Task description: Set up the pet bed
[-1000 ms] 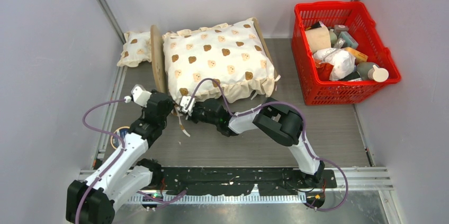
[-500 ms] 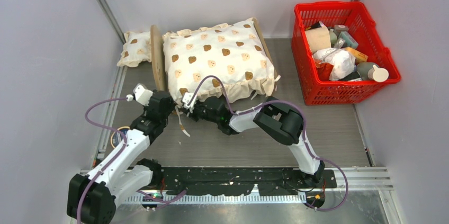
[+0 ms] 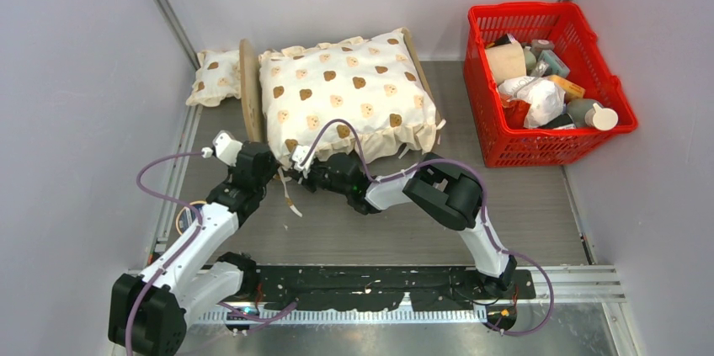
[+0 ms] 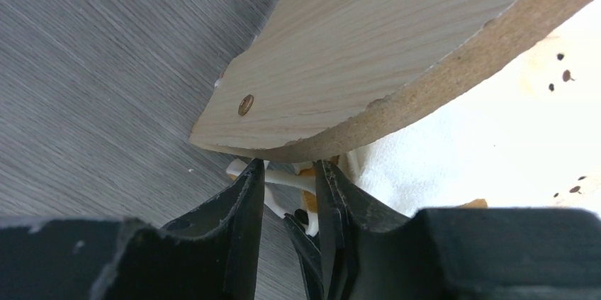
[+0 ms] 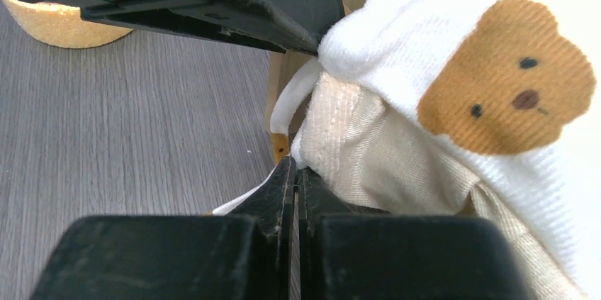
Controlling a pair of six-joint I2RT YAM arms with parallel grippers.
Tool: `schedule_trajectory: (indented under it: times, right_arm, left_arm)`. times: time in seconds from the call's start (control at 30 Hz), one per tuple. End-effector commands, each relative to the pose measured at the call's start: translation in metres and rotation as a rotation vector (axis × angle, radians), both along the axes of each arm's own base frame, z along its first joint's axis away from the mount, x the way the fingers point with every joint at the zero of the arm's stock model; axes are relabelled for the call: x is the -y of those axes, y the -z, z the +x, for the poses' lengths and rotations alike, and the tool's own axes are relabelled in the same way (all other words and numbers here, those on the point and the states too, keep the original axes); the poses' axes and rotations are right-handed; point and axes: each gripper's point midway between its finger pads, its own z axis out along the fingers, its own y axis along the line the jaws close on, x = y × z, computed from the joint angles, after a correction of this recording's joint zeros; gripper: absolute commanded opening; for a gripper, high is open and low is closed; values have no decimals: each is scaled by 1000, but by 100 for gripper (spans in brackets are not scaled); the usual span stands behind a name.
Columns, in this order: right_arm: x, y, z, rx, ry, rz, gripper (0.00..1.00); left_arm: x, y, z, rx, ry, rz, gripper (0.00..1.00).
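The pet bed's light-wood headboard [image 3: 249, 91] stands on edge at the back left, and its near corner fills the left wrist view [image 4: 397, 37]. The cream bear-print cushion [image 3: 349, 95] lies across the frame and hides the base. My left gripper [image 3: 275, 172] has its jaws a little apart [image 4: 289, 169], with the tips at the headboard's lower corner. A white tie shows in the gap between them. My right gripper [image 3: 295, 172] is shut [image 5: 295, 165] on a white tie strap [image 5: 237, 203] at the cushion's near corner [image 5: 425, 45].
A small bear-print pillow [image 3: 215, 77] lies behind the headboard against the left wall. A red basket [image 3: 480, 112] full of items stands at the back right. A round tan-rimmed object [image 3: 187, 217] lies under my left arm. A loose tie [image 3: 290, 200] trails on the grey table.
My left arm has barely moved. My right gripper has crept a little toward the cushion corner. The bed and cushion have not moved.
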Motion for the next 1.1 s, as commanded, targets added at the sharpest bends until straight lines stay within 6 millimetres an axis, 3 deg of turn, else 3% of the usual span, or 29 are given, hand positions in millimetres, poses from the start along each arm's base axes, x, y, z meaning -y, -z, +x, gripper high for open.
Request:
schedule_trajectory:
  times: [0.0, 0.33, 0.57, 0.8, 1.07]
  right_arm:
    - [-1, -19, 5, 15, 4, 70, 5]
    - [10, -24, 11, -40, -14, 132, 5]
    - [10, -26, 10, -42, -35, 138, 5]
    - [-5, -29, 4, -59, -113, 113, 5]
    - [-12, -30, 8, -73, -118, 124, 5]
  left_arm:
    - [-6, -44, 26, 155, -41, 4, 35]
    - [-1, -45, 32, 206, -49, -64, 28]
    - [-2, -44, 29, 179, -57, -66, 29]
    - [4, -52, 23, 188, -10, -73, 31]
    - [12, -39, 19, 88, 74, -10, 30]
